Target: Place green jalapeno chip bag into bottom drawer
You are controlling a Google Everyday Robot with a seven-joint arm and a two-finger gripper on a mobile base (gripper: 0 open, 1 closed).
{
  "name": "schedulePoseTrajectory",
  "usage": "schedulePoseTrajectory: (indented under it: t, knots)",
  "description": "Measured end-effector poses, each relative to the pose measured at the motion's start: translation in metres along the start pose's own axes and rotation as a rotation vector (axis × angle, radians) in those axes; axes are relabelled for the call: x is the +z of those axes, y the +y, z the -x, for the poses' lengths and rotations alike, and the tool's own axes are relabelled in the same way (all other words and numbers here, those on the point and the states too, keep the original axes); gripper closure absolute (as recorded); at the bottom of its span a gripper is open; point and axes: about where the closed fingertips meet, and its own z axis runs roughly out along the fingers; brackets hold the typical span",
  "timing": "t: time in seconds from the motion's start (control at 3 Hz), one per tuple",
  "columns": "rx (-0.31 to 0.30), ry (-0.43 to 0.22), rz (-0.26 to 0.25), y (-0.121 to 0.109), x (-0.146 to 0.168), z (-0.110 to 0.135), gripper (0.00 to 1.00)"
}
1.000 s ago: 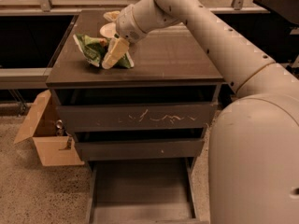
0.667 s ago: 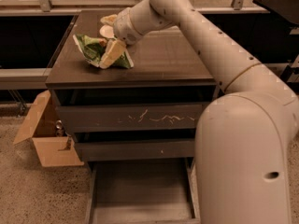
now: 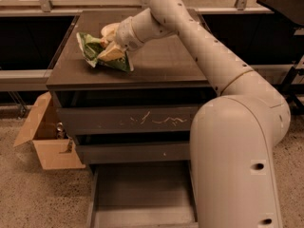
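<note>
The green jalapeno chip bag (image 3: 92,49) lies on the left part of the dark cabinet top (image 3: 156,63). My gripper (image 3: 112,52) is down on the bag's right half, touching it. A round white bowl (image 3: 109,30) sits just behind the gripper, partly hidden by it. The bottom drawer (image 3: 142,194) is pulled out at floor level below the cabinet, and its grey tray holds nothing.
Two shut drawer fronts sit above the open one, the upper (image 3: 128,120) with white scratch marks, the lower (image 3: 133,152) plain. An open cardboard box (image 3: 45,141) stands on the floor to the left. My arm's large body (image 3: 232,165) fills the right foreground.
My gripper has shifted slightly left over the bag. The bag itself has stayed in place on the cabinet top.
</note>
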Motion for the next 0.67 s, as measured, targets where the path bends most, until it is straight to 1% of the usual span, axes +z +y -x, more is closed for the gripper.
schedulePoseTrajectory:
  t: [0.33,0.67]
  knots:
    - [-0.016,-0.048,-0.044,0.002,-0.025,0.013,0.82]
    - [-0.015,-0.126,-0.1,0.016,-0.075,0.034,1.0]
